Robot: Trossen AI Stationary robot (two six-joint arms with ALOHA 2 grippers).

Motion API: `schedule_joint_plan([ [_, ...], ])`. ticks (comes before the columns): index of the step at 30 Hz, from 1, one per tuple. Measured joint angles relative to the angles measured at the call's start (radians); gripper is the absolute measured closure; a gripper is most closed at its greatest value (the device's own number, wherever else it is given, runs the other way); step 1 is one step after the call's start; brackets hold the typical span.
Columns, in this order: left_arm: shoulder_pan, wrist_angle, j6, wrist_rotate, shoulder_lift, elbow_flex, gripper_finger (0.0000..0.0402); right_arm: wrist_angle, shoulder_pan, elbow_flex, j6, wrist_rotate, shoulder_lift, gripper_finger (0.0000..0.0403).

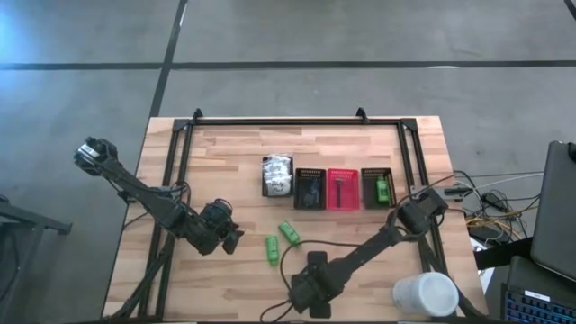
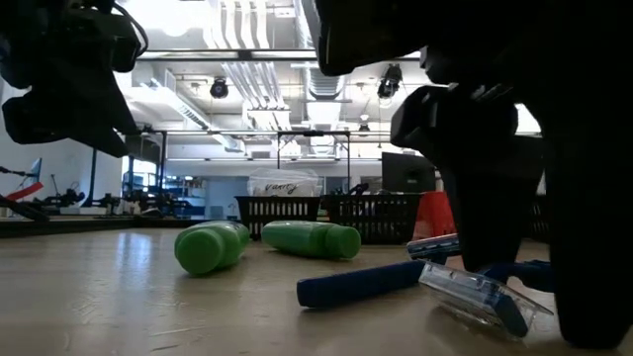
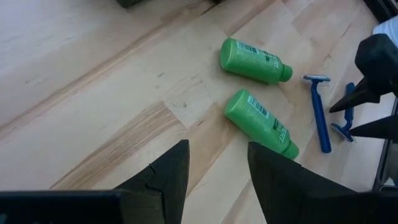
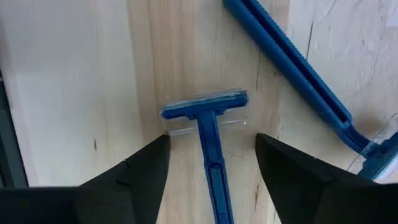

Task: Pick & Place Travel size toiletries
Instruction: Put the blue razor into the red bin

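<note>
The right gripper point(image 4: 211, 163) straddled a blue razor point(image 4: 208, 134) with parted jaws, while the open, empty left gripper point(image 3: 217, 168) hovered near two green bottles point(image 3: 260, 121).

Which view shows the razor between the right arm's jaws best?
The right wrist view: the blue razor lies head-up between the open jaws, beside a second razor. The low view shows it edge-on, the left wrist view small and far off; the high view hides it under the arm.
</note>
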Motion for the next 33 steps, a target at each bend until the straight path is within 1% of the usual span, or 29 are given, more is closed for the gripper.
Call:
schedule_joint_plan([
  [4, 0.000, 0.000, 0.019, 0.015, 0.000, 0.000, 0.0234, -0.008, -0.001, 0.014, -0.001, 0.002, 0.008, 0.0210],
  [9, 0.000, 0.000, 0.036, 0.018, 0.000, 0.000, 0.0234, -0.027, -0.004, 0.010, 0.015, 0.001, 0.005, 0.0287],
  [13, 0.000, 0.001, 0.057, 0.017, 0.000, 0.000, 0.0234, -0.127, -0.005, 0.030, 0.076, 0.002, 0.006, 0.0357],
  [15, 0.000, 0.002, 0.071, 0.017, 0.000, 0.000, 0.0234, -0.178, -0.005, 0.050, 0.103, 0.021, 0.003, 0.0377],
  [17, 0.000, 0.002, 0.080, 0.016, 0.000, 0.000, 0.0234, -0.239, -0.008, 0.083, 0.177, 0.077, -0.011, 0.0376],
  [19, 0.000, 0.003, 0.087, 0.011, 0.000, 0.000, 0.0234, -0.332, -0.015, 0.107, 0.291, 0.147, -0.050, 0.0370],
  [21, 0.000, 0.003, 0.091, -0.001, 0.000, 0.000, 0.0234, -0.414, -0.032, 0.112, 0.432, 0.205, -0.103, 0.0367],
  [24, 0.000, 0.005, 0.096, -0.018, 0.000, 0.000, 0.0234, -0.493, -0.076, 0.071, 0.672, 0.293, -0.202, 0.0368],
  [26, 0.000, 0.002, 0.096, -0.026, 0.000, -0.002, 0.0234, -0.513, -0.113, 0.016, 0.804, 0.342, -0.292, 0.0370],
  [28, 0.000, 0.005, 0.096, -0.029, 0.000, -0.004, 0.0234, -0.512, -0.160, -0.064, 0.892, 0.370, -0.401, 0.0370],
  [30, 0.000, 0.005, 0.096, -0.031, 0.000, -0.005, 0.0234, -0.494, -0.221, -0.163, 0.946, 0.387, -0.513, 0.0370],
  [33, 0.000, 0.007, 0.095, -0.032, 0.000, -0.005, 0.0234, -0.399, -0.323, -0.323, 0.971, 0.434, -0.680, 0.0369],
])
